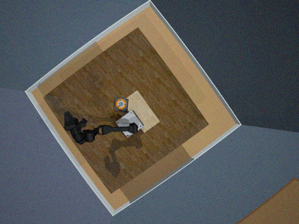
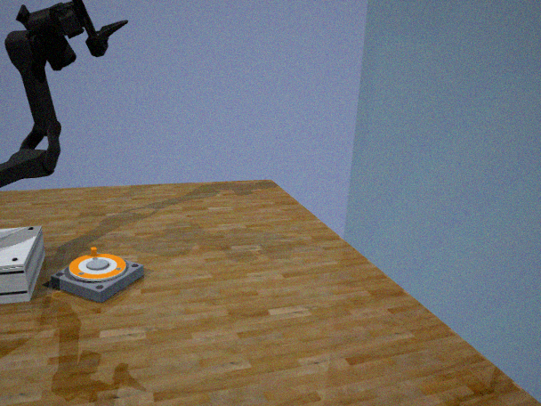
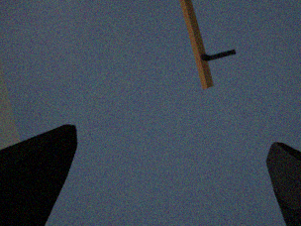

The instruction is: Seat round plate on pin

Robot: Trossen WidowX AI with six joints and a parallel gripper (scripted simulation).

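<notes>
Round plate (image 2: 97, 265) on its grey base (image 2: 98, 280), well below and apart from raised gripper (image 2: 103, 36), jaws spread, holding nothing.

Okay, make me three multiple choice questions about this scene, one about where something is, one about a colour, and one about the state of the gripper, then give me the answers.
1. Where is the gripper?
A. resting on the plate
B. high above the table, far from the plate
C. beside the base, on the table

2. What colour is the plate's outer ring?
A. orange
B. green
C. blue

3. How do the fingers stand?
A. shut on the tab
B. shut on nothing
C. wide apart, holding nothing

Answers: B, the exterior view shows it raised near the frame's top; A, the ring around the post is orange; C, the wrist view shows only wall between them.
</notes>
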